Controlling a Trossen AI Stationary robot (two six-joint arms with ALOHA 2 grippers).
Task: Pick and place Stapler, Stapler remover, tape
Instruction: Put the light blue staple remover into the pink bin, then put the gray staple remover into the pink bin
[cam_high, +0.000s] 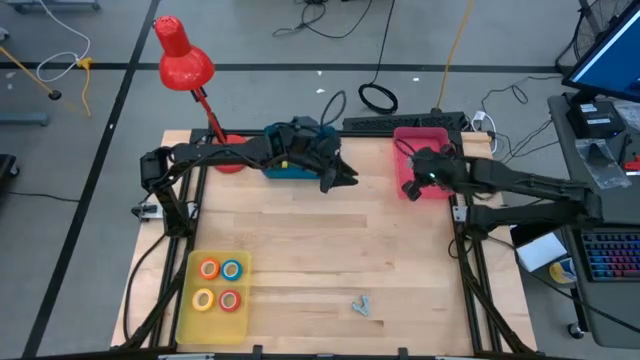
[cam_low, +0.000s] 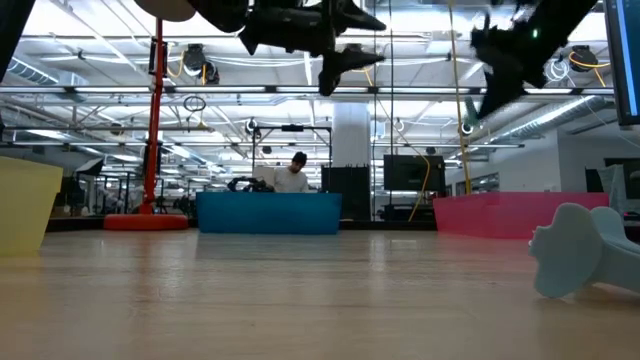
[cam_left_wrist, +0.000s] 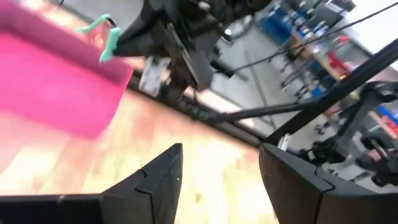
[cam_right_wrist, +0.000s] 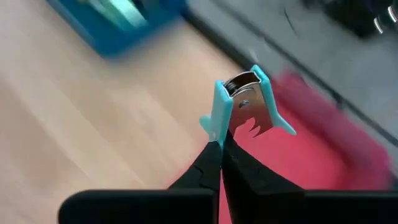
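Stapler remover (cam_right_wrist: 245, 106), a small teal claw with metal teeth, is pinched at its lower end between the pressed-together fingers of the right gripper (cam_right_wrist: 219, 152), its long axis running straight on from the fingertips, hinge end away from them. In the high view that gripper (cam_high: 412, 184) hangs at the near left edge of the pink bin (cam_high: 437, 136), so the remover sits about over the bin's wall; the release turns on whether it is inside that rim, which I judge likely but cannot confirm, since the arm covers it from above. The left wrist view shows the remover (cam_left_wrist: 106, 38) beside the pink wall, apparently above it. The left gripper (cam_high: 345, 178) hovers just right of the blue bin (cam_high: 285, 170), fingers (cam_left_wrist: 155, 177) spread and holding nothing, well apart from the pink bin, so the right arm is the only one placed for this drop. A second teal piece (cam_high: 362, 306) lies on the table (cam_high: 330, 250) near its front edge, far from both arms; in the low view it (cam_low: 580, 250) looms at the right, too blurred to name. The four tape rolls (cam_high: 220, 284) sit in the yellow tray (cam_high: 187, 318) at the front left. What lies in the blue bin is hidden by the left arm, and no stapler can be made out.
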